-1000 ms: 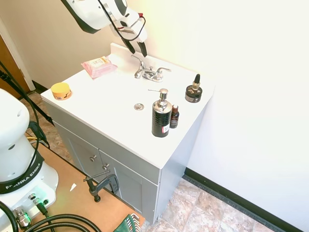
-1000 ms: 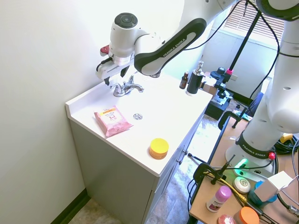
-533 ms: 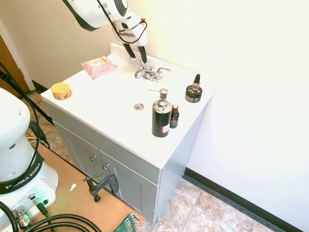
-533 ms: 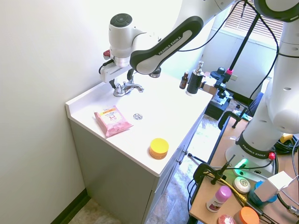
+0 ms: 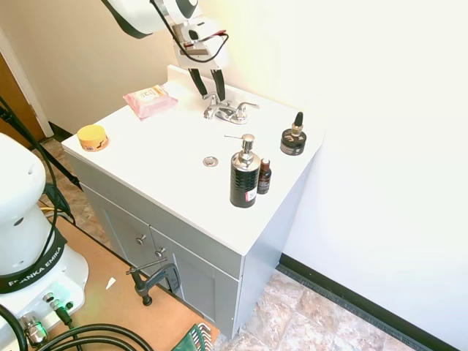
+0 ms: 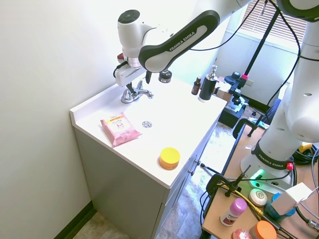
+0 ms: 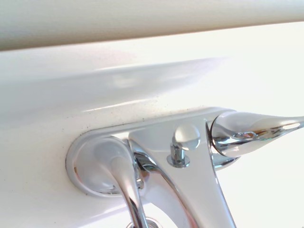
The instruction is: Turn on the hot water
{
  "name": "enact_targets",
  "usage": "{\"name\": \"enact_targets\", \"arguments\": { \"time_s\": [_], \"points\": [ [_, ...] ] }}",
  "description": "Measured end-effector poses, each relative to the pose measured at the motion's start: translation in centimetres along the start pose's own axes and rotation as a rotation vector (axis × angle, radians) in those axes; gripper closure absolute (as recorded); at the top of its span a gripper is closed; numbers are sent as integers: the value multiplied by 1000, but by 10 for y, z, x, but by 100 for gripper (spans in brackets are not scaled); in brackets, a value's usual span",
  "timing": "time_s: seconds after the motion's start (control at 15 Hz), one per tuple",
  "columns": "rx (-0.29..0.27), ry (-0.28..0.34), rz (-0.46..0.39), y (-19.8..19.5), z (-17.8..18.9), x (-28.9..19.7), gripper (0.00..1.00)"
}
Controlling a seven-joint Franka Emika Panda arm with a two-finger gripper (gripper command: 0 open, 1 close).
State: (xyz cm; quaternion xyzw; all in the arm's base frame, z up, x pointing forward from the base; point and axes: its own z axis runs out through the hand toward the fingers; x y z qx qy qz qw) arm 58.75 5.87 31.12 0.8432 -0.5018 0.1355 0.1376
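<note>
Chrome tap (image 5: 228, 110) sits at the back of the white surface (image 5: 168, 161), close to the raised lip along the wall. It has a spout in the middle and two lever handles, one to each side.

Claw (image 5: 208, 93) hangs straight above the tap's pink-packet-side handle (image 5: 211, 99), fingers pointing down and standing wide apart, holding nothing. In the first exterior view the fingertips reach down to that handle; whether they touch it cannot be told. The second exterior view shows the same: claw (image 6: 133, 85) right over the tap (image 6: 135, 93), on the side nearer the pink packet (image 6: 118, 128).

Wrist view: both handles visible, one (image 7: 124, 183) running down out of frame, the other (image 7: 251, 133) stretching sideways, with the small lift knob (image 7: 181, 145) between them.

Judgement: which handle is hot is not marked; by convention it would be the one under the claw. That handle's long axis runs out from the tap base, away from the spout, so the coming move is a push or hook across it to swing it.

Room: the wall is tight behind the tap, the spout just beside the handle. Toward the drain (image 5: 210, 161) the surface is open.
</note>
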Motion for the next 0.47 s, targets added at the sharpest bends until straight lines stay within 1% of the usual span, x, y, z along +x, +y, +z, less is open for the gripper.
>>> {"name": "enact_targets", "arguments": {
  "time_s": [0.07,0.13,0.27,0.33,0.47],
  "points": [
    [-2,-8,1,1,-1,0,0],
    [-3,-37,-14,3,-3,-1,0],
    [4,-120,-44,16,-18,2,0],
    [-1,-154,-40,27,-27,5,0],
    [1,-203,-16,56,-41,10,0]
  ]
}}
